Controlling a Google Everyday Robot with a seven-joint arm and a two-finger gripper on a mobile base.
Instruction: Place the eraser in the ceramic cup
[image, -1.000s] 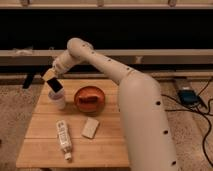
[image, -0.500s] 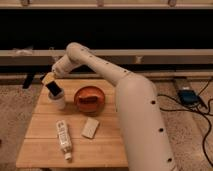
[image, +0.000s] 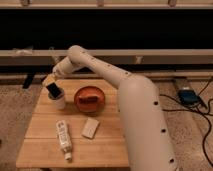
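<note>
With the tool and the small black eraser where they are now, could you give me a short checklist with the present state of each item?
1. Tool is above the small pale ceramic cup, at the table's back left: ok.
2. Small black rectangular eraser is at the cup's mouth, lower end at the rim: ok.
3. Cup stands upright on the wooden slat table: ok.
4. Eraser is fully inside the cup: not ok, most of it shows above the rim.
5. Orange-brown round bowl stands apart from the cup: ok.
6. Grip on the eraser is firm: cannot tell.

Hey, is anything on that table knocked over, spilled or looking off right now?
Nothing spilled. The black eraser sits tilted at the cup rim, the hand right above it. The white tube lies flat.
</note>
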